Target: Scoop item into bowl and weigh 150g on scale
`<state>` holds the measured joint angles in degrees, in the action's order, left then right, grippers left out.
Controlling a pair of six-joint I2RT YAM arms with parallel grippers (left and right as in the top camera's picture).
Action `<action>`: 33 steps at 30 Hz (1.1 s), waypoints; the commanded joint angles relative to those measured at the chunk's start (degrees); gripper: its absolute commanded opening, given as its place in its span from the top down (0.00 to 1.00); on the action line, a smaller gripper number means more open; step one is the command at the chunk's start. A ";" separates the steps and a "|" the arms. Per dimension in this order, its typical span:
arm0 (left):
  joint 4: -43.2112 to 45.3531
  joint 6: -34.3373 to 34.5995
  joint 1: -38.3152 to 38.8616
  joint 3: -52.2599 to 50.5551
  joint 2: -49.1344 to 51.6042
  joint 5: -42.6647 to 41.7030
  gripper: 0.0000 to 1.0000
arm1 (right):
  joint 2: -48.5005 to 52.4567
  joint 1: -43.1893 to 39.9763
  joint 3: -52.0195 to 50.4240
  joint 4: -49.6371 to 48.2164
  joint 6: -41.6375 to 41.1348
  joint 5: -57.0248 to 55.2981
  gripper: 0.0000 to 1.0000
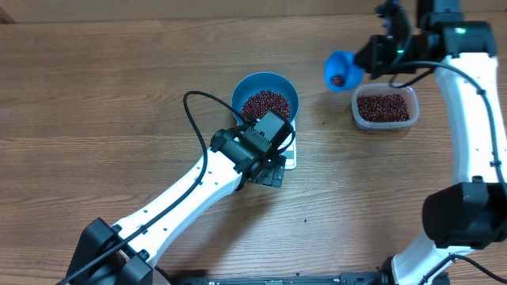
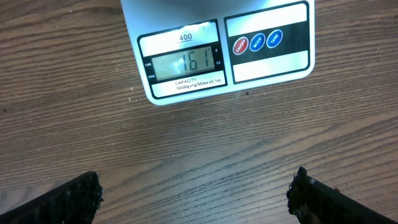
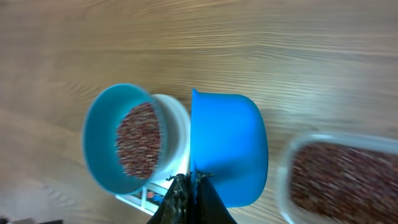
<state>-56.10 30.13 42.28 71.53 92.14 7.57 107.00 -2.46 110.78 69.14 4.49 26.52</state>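
The blue bowl (image 1: 239, 89) sits on the white scale (image 1: 291, 155) and holds a heap of dark red-brown beans (image 1: 265, 104). In the left wrist view the scale's display (image 2: 183, 64) reads 161. My left gripper (image 1: 269, 172) (image 2: 196, 199) hovers just in front of the scale, open, with only bare table between its fingers. My right gripper (image 1: 372, 54) (image 3: 194, 180) is shut on the handle of a small blue scoop (image 1: 342, 70) (image 3: 230, 149). The scoop hangs between bowl and tub with a few beans inside. The right wrist view also shows the bowl (image 3: 96, 149).
A clear plastic tub (image 1: 358, 119) (image 3: 283, 174) of beans (image 1: 384, 107) stands right of the bowl, under the right arm. The left arm's black cable (image 1: 194, 127) loops over the table left of the bowl. Wooden tabletop lies all around.
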 commanded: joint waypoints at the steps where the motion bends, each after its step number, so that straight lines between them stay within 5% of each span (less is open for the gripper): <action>1: 0.02 1.20 -0.26 -0.37 -0.39 0.96 0.00 | -0.59 -4.02 1.29 1.18 -0.24 -1.92 0.96; 16: 0.02 1.20 -0.26 -0.37 -0.37 0.96 0.00 | -0.48 -7.45 0.17 4.31 -6.38 -25.55 0.96; 33: 0.02 1.20 -0.26 -0.37 -0.37 0.96 0.00 | -0.48 -1.64 0.17 5.77 -9.44 -38.10 0.96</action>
<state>-56.10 30.13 42.28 71.53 92.14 7.57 107.00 -5.41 110.78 75.07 -4.23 -8.60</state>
